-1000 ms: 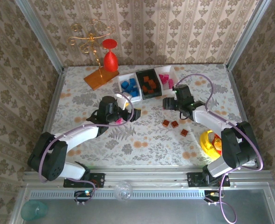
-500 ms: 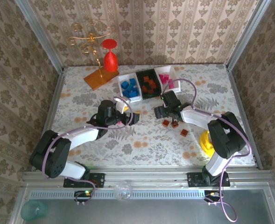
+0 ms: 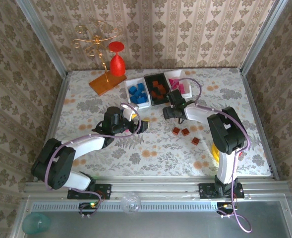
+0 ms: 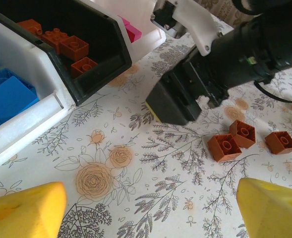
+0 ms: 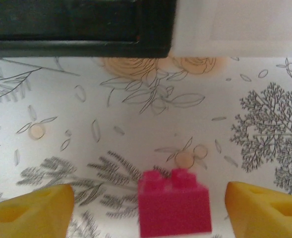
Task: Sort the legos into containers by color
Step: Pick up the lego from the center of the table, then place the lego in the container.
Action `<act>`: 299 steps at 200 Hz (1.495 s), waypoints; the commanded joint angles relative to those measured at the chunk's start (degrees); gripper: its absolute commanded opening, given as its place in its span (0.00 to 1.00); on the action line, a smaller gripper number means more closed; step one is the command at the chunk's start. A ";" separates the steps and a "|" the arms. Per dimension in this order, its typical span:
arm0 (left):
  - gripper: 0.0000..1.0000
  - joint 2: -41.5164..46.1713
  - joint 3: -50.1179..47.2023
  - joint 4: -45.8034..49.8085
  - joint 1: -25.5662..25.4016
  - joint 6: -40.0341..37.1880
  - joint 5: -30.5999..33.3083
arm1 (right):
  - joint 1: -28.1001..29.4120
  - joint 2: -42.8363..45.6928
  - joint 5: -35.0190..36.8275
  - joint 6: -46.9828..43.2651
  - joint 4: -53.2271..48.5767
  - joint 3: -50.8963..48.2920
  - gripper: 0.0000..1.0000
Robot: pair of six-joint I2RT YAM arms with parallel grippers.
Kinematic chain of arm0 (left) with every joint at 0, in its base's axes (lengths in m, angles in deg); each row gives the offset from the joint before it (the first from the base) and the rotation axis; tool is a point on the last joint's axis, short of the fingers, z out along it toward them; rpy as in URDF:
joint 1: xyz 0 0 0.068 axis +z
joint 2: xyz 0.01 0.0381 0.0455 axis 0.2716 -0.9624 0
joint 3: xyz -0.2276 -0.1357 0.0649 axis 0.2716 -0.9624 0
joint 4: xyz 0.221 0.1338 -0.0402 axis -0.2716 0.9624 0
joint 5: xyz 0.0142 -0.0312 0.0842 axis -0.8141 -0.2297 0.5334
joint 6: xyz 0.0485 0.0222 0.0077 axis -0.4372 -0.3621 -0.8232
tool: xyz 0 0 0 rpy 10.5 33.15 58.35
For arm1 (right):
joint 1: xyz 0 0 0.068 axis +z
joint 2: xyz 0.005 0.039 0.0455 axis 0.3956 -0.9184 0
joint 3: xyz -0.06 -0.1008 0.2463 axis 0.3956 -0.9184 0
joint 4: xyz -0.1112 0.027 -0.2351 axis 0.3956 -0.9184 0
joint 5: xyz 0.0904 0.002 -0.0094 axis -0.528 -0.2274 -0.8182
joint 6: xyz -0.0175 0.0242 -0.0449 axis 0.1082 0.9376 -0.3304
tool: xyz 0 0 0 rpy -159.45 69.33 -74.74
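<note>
**Three bins, three loose bricks, one magenta brick**

Three bins stand side by side toward 12 o'clock on the surface (image 3: 150, 148). They are the white bin of blue legos (image 4: 31, 121), the black bin of orange-brown legos (image 4: 98, 79) and the white bin of magenta legos (image 5: 225, 27). Three orange-brown bricks (image 4: 225, 148) lie loose at 4 o'clock from the right tool (image 5: 148, 213), two touching and one just beside. One magenta brick (image 5: 174, 208), blurred, shows between that tool's spread yellow fingers (image 5: 267, 208), touching neither. The left tool (image 4: 148, 213), at 8 o'clock from the right, is released and holds nothing.
</note>
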 commanded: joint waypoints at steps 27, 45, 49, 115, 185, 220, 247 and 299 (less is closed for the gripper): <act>0.89 1.47 0.55 0.89 0.06 -1.26 -1.11 | -0.65 -2.70 -5.99 0.54 -2.83 3.11 0.53; 0.89 1.38 0.54 0.85 0.06 -1.25 -1.51 | -0.65 -2.73 -6.63 0.58 -3.10 2.80 0.46; 0.89 1.38 0.55 0.73 0.06 -1.17 -1.62 | -0.64 -2.70 -6.53 0.55 -3.25 2.76 0.45; 0.89 1.04 0.24 -0.79 -0.03 -0.33 -2.17 | -1.28 6.64 -8.85 -0.03 3.62 -1.60 0.31; 0.88 2.00 -0.25 -1.08 -0.03 -0.38 -1.50 | -7.44 2.20 1.16 2.18 13.15 6.45 0.33; 0.88 2.35 -0.51 -1.18 -0.03 -0.64 -1.05 | -10.43 -7.25 1.33 4.05 8.43 18.24 0.35; 0.88 2.09 -0.51 -1.31 -0.12 -0.51 -0.95 | -10.85 -12.23 -1.91 4.46 4.00 25.74 0.42; 0.88 3.59 -0.43 1.78 0.04 -0.63 5.49 | -10.79 -5.02 -10.74 7.23 6.28 21.05 0.56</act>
